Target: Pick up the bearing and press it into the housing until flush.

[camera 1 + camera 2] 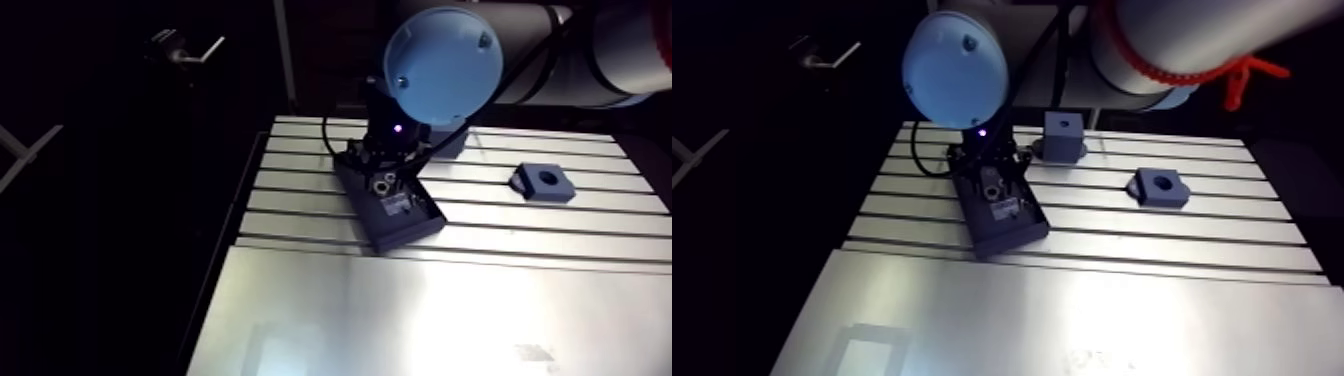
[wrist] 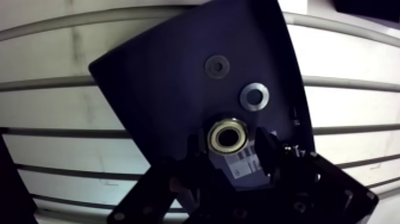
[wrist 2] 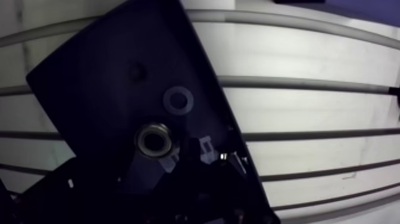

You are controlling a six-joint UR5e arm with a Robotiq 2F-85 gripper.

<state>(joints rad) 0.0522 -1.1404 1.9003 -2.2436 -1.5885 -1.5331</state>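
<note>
At the arm view's centre, the gripper (image 1: 385, 178) is held low over a dark tray (image 1: 410, 228); the housing (image 1: 558, 186) is seen centre right. The bearing (image 2: 227, 136) is flanked, in the tray, by narrowly parted fingers (image 2: 266, 152).

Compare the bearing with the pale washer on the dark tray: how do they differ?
The bearing is thick, with a brassy shine; the washer is flat and dull grey. The bearing sits inside the open pincer; the washer lies free ahead of it. Both are rings lying on the tray.
</note>
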